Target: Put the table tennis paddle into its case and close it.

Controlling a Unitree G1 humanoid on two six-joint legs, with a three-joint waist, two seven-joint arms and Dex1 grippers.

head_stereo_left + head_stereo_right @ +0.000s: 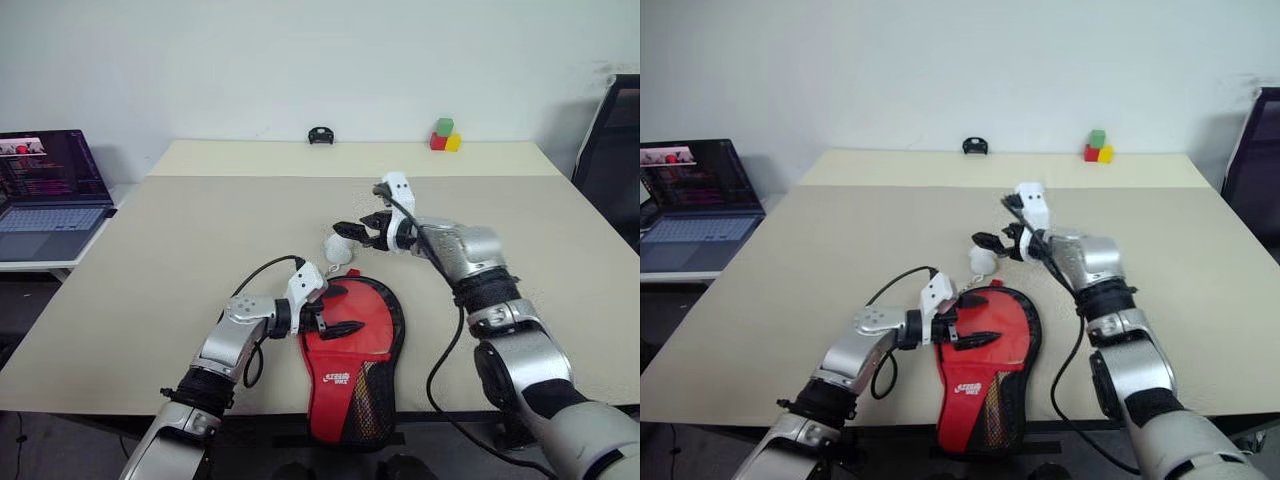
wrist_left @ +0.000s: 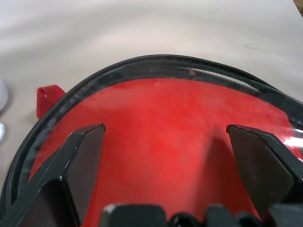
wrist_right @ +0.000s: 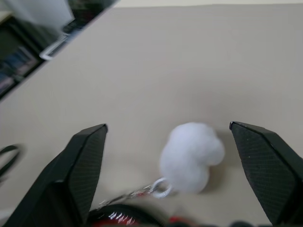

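Note:
The red fabric case [image 1: 350,370] lies at the table's front edge, its round end away from me and its black mesh pocket toward me. A black zipper edge [image 2: 142,64] rims the round end. A white pompom [image 1: 339,249] on a short chain lies on the table just beyond that end. My left gripper [image 1: 342,308] hovers open low over the round end, its fingers [image 2: 85,156] spread above the red surface. My right gripper [image 1: 362,228] stands open above the pompom [image 3: 191,156], which lies below and ahead of its fingers and touches neither. The paddle is hidden.
An open laptop [image 1: 50,195] sits on a side table to the left. At the table's far edge [image 1: 250,150] are a small black object [image 1: 320,135] and a cluster of coloured blocks [image 1: 445,135]. A black chair [image 1: 612,150] stands at the right.

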